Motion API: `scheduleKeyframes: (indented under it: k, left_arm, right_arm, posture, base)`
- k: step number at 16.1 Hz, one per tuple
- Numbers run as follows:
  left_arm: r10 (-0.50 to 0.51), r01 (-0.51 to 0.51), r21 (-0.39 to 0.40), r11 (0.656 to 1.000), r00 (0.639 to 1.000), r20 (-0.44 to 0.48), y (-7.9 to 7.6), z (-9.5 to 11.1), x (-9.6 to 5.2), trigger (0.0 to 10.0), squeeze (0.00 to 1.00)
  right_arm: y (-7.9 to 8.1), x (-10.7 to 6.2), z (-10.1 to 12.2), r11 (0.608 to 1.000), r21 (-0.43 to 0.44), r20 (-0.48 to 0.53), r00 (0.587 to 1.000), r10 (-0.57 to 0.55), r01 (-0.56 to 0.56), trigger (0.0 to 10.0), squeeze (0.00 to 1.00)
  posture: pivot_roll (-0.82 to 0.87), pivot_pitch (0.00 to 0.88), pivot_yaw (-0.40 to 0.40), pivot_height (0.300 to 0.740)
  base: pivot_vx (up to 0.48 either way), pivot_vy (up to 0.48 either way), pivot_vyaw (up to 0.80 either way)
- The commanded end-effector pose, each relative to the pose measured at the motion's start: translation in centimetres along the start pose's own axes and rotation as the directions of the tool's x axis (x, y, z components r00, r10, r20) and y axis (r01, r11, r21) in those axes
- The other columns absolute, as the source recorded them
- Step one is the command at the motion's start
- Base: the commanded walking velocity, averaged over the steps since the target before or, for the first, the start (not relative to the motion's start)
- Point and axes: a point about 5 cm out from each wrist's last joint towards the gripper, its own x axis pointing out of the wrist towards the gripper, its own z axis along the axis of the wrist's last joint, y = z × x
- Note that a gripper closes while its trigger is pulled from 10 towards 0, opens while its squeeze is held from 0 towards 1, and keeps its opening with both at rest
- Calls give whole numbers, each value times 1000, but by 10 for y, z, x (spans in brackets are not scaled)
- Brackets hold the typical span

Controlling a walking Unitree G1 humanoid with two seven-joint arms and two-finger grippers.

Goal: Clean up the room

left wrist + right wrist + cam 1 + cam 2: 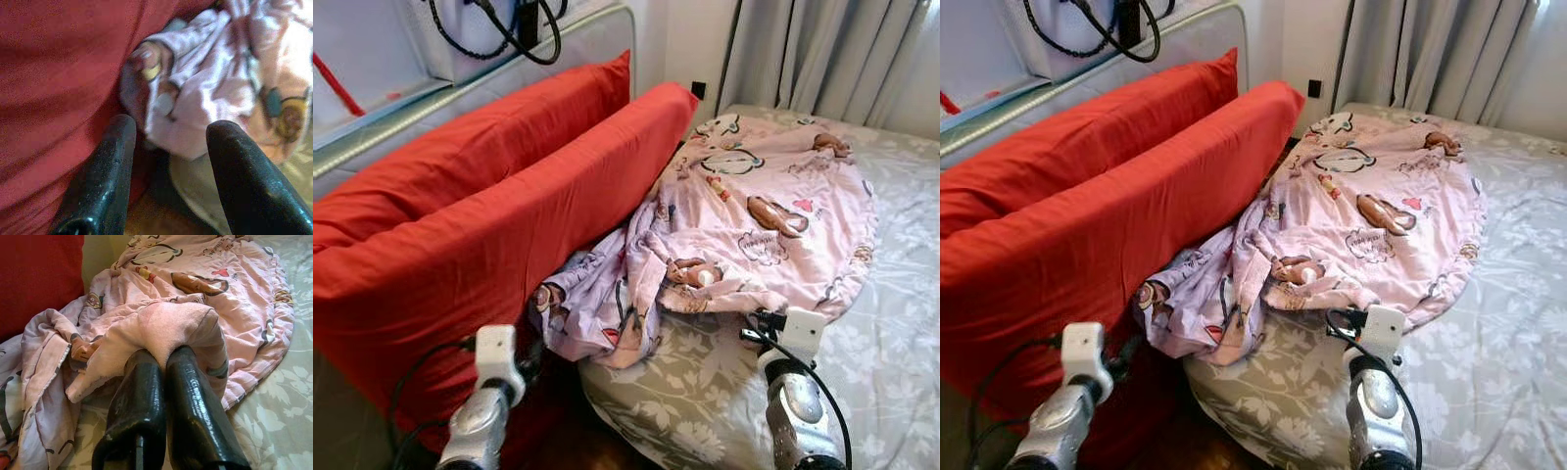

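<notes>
A soft, light pink blanket [754, 206] lies rumpled on the bed [891, 333]. The right gripper [164, 357] pinches its near edge; the left gripper [166, 132] hovers wide beside red pillows [480, 215].

Grey curtains [822, 54] hang in folds behind the far side of the bed, reaching down to the mattress. A dark wall socket [698, 90] sits on the pale wall just beside them. Black cables [509, 34] loop over a white panel above the padded headboard [578, 44], upper left.
</notes>
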Motion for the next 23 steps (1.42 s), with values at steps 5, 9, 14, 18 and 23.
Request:
scheduleKeyframes:
  k: [5, 9, 14, 18, 23]
  left_arm:
    - [38, -42, -28, 999, 990, -132, 3, -30, -11, 10000, 0]
    - [42, -48, -29, 998, 987, -156, 3, -38, -15, 10000, 0]
    - [78, -86, -28, 996, 972, -223, 10, -56, -28, 10000, 0]
    - [81, -90, -26, 996, 969, -234, 11, -61, -32, 10000, 0]
    - [83, -91, -21, 996, 969, -233, 13, -61, -32, 10000, 0]
  right_arm:
    - [1, -2, -3, 1000, -1, -12, 1000, 2, -2, 10000, 0]
    - [1, -3, -5, 1000, -1, -23, 1000, 2, -2, 10000, 0]
    - [1, -3, -6, 1000, 3, -28, 1000, -2, 2, 10000, 0]
    - [0, -4, -7, 1000, -1, -33, 999, -5, 5, 10000, 0]
    - [0, -3, -4, 1000, -4, -17, 1000, -12, 12, 10000, 0]
  posture:
    - [33, 56, 13, 740]
    - [41, 59, 11, 740]
    - [37, 63, 14, 740]
    - [36, 65, 13, 740]
    - [38, 64, 14, 740]
  base:
    - [0, 0, 0]
    - [0, 0, 0]
    - [0, 0, 0]
    - [0, 0, 0]
    - [0, 0, 0]
